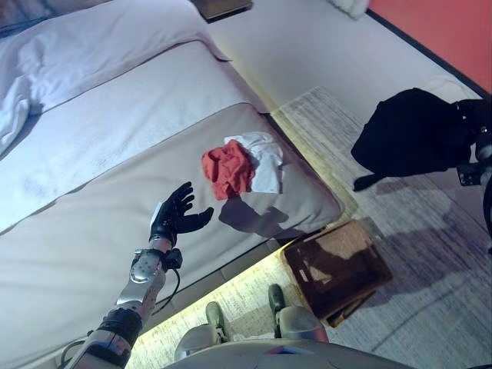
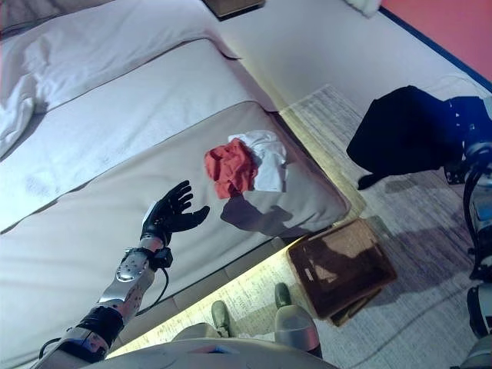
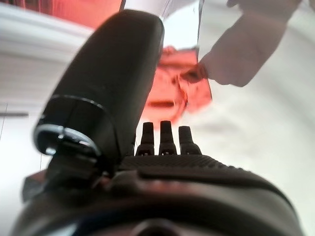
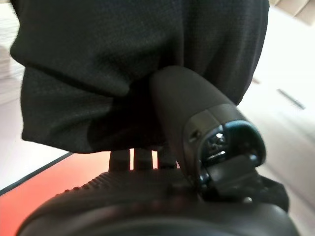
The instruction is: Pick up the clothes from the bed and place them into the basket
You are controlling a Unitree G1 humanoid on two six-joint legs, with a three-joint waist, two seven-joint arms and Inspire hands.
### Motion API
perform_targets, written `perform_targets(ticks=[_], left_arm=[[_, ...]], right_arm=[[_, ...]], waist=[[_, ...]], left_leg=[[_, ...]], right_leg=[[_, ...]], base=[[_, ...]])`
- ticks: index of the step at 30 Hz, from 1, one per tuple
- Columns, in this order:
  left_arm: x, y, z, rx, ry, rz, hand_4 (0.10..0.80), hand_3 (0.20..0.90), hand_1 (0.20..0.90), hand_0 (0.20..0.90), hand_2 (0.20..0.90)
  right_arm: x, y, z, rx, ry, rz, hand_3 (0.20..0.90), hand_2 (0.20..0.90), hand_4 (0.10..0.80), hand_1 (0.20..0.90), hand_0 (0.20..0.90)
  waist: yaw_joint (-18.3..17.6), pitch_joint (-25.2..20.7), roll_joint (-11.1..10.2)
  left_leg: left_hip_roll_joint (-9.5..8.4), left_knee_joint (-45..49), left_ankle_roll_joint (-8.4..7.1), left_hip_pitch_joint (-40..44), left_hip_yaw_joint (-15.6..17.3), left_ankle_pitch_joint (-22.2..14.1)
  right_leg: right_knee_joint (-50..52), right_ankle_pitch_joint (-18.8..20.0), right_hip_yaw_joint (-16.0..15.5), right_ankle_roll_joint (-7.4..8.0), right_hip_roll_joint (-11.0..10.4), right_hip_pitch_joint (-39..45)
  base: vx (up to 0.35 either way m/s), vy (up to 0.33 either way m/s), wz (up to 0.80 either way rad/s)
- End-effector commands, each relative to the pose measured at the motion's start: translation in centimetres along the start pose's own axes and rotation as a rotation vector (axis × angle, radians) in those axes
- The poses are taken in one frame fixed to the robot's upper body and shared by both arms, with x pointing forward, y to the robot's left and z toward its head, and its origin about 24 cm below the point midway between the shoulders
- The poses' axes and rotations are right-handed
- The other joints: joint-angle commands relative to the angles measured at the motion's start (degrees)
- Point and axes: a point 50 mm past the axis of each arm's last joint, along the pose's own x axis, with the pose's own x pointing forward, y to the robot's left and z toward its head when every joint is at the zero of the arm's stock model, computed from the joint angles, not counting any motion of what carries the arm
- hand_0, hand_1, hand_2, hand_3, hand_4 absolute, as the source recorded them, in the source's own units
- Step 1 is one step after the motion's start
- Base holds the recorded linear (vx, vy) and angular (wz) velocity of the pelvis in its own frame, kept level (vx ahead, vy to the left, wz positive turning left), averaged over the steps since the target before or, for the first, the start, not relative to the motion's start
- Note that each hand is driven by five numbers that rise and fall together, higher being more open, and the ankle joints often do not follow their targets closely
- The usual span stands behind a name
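A red cloth and a white cloth lie together on the beige bed cover near the bed's foot corner. My left hand is open, held above the bed a little short of the red cloth, which also shows past its fingers in the left wrist view. My right hand is shut on a black garment, held up in the air over the rug at the right. The brown basket stands on the floor by the bed's corner.
A pale striped rug lies under the basket. White pillows and bedding lie at the head of the bed. An orange wall runs along the far right.
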Motion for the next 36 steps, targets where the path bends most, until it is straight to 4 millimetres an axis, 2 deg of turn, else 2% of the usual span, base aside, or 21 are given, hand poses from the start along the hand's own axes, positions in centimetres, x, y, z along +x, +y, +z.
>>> perform_targets(ticks=[1, 13, 21, 27, 33, 34, 35, 36], left_arm=[[0.7, -1.5, 1.4, 0.031, -0.097, -0.050, 0.800, 0.900, 0.900, 0.900, 0.900], [1.1, -1.8, 1.4, 0.057, -0.085, -0.068, 0.800, 0.900, 0.900, 0.900, 0.900], [1.5, -2.8, 2.2, 0.082, -0.095, -0.128, 0.800, 0.900, 0.900, 0.900, 0.900], [1.6, -3.9, 2.2, 0.089, -0.111, -0.166, 0.800, 0.900, 0.900, 0.900, 0.900], [1.7, -4.2, 2.2, 0.078, -0.119, -0.163, 0.800, 0.900, 0.900, 0.900, 0.900], [1.7, -4.2, 2.2, 0.075, -0.122, -0.159, 0.800, 0.900, 0.900, 0.900, 0.900], [1.7, -4.2, 2.2, 0.072, -0.124, -0.156, 0.800, 0.900, 0.900, 0.900, 0.900], [1.7, -4.1, 2.2, 0.069, -0.127, -0.153, 0.800, 0.900, 0.900, 0.900, 0.900]], right_arm=[[-0.5, -3.2, 2.5, -0.010, -0.171, -0.115, 0.200, 0.300, 0.100, 0.300, 0.300], [-2.9, 1.6, -3.0, 0.010, -0.053, 0.019, 0.200, 0.300, 0.100, 0.300, 0.300], [-3.5, 4.8, -4.1, 0.029, -0.003, 0.114, 0.200, 0.300, 0.100, 0.300, 0.300], [-4.0, 7.4, -4.4, -0.047, -0.006, 0.201, 0.200, 0.300, 0.100, 0.300, 0.300], [-4.4, 9.5, -4.6, -0.086, 0.010, 0.266, 0.200, 0.300, 0.100, 0.300, 0.300], [-4.4, 9.7, -4.7, -0.091, 0.017, 0.277, 0.222, 0.319, 0.122, 0.319, 0.319], [-4.4, 9.9, -4.8, -0.095, 0.024, 0.282, 0.285, 0.373, 0.185, 0.373, 0.373], [-4.5, 10.2, -5.0, -0.102, 0.031, 0.282, 0.864, 0.869, 0.764, 0.869, 0.869]], waist=[[-0.1, -11.5, -1.5], [-3.8, -10.5, -0.1], [-4.4, -9.3, 1.8], [-4.3, -8.3, 3.6], [-3.7, -7.5, 4.4], [-3.6, -7.4, 4.4], [-3.5, -7.3, 4.5], [-3.4, -7.3, 4.5]], left_leg=[[2.75, 1.4, -0.96, -1.4, 0.8, -7.0], [2.75, 3.3, -0.80, -1.0, 4.0, -8.5], [2.74, 4.5, -1.00, -1.4, 4.9, -8.9], [2.24, 4.7, -0.92, -1.9, 4.5, -9.0], [1.81, 4.6, -0.88, -2.3, 4.1, -9.0], [1.76, 4.6, -0.86, -2.3, 4.0, -8.9], [1.73, 4.6, -0.85, -2.3, 3.9, -8.9], [1.73, 4.6, -0.90, -2.4, 3.9, -8.9]], right_leg=[[2.5, -0.6, 1.6, 2.23, 0.2, -4.6], [3.3, -0.2, 3.9, 2.57, 1.1, -6.2], [4.2, -0.2, 3.3, 2.58, 0.9, -7.5], [4.3, 0.0, 2.9, 2.80, 0.4, -8.3], [4.2, 0.1, 2.2, 2.95, -0.1, -8.6], [4.1, 0.1, 2.2, 2.94, -0.2, -8.6], [4.1, 0.1, 2.1, 2.93, -0.2, -8.6], [4.1, 0.1, 2.1, 2.94, -0.2, -8.5]], base=[[-0.019, -0.016, -0.19], [-0.019, -0.030, -0.15], [-0.025, -0.040, -0.10], [0.000, 0.000, 0.00], [0.000, 0.000, 0.00], [0.000, 0.000, 0.00], [0.000, 0.000, 0.00], [0.000, 0.000, 0.00]])
